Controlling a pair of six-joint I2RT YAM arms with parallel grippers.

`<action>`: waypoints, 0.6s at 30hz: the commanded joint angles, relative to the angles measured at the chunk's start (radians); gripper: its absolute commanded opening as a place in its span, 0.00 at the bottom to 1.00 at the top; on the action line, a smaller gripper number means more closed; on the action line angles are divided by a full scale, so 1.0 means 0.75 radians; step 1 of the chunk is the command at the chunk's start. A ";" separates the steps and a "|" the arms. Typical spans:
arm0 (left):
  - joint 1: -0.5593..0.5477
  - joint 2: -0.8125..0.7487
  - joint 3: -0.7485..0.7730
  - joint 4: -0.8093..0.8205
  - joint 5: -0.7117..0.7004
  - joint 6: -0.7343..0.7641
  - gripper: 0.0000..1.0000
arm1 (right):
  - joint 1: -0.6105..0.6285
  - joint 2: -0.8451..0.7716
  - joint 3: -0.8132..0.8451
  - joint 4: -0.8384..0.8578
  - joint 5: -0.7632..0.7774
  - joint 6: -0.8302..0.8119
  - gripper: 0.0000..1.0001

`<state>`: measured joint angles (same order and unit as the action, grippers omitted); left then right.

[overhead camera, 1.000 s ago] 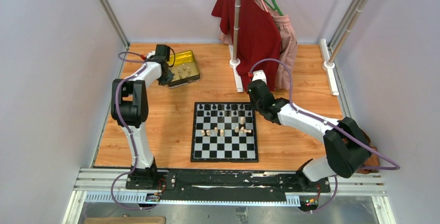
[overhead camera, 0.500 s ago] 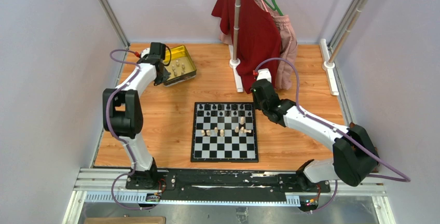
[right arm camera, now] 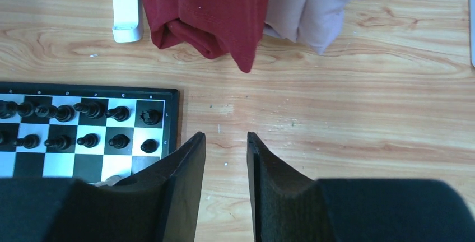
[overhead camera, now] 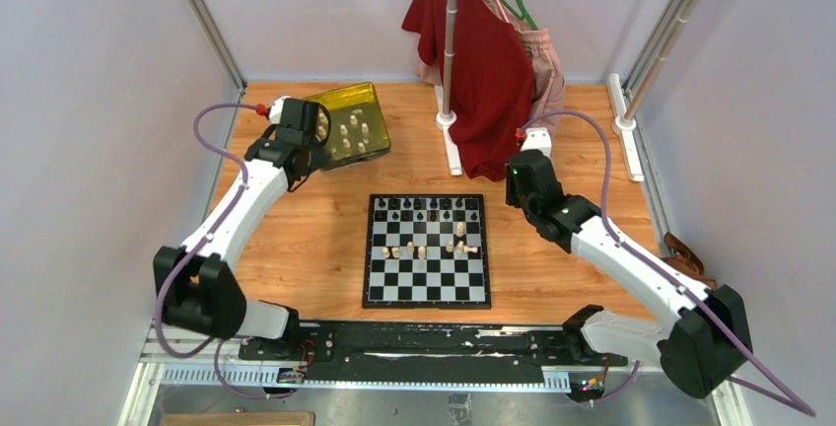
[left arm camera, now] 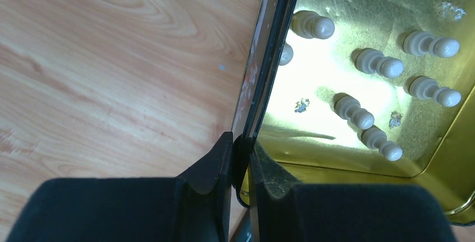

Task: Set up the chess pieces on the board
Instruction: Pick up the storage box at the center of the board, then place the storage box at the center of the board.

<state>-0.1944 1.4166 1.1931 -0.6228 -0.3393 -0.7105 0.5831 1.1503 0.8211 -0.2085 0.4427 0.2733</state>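
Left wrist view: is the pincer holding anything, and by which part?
The left pincer is shut on the yellow tin, pinching its thin side wall. The right pincer is open, holding nothing.

We log bright, even overhead light and soft shadows. Hot glare blooms inside the yellow tin (left arm camera: 319, 79); the left gripper (left arm camera: 240, 144) looms blurred up close. The overhead view is sharp.

We see a wooden worktop (overhead camera: 306, 239) with the board (overhead camera: 426, 286) flat near its middle. Behind the board lies a white rack foot (overhead camera: 452, 150), and a second white foot (overhead camera: 621, 115) farther right. The yellow tin (overhead camera: 345, 91) is tilted behind the board's left corner.
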 commanded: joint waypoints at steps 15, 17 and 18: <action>-0.616 -0.240 -0.103 -0.095 -0.075 0.000 0.00 | -0.016 -0.414 0.103 -0.423 -0.110 0.109 0.58; -0.679 -0.206 -0.075 -0.104 -0.091 -0.002 0.00 | -0.008 -0.412 0.137 -0.453 -0.137 0.114 0.59; -0.719 -0.180 -0.062 -0.108 -0.101 -0.003 0.00 | -0.002 -0.398 0.157 -0.469 -0.149 0.117 0.59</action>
<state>-0.6571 1.2400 1.0946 -0.7136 -0.3676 -0.7036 0.5777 0.8532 0.8680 -0.4808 0.3824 0.3370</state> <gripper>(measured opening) 0.172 0.586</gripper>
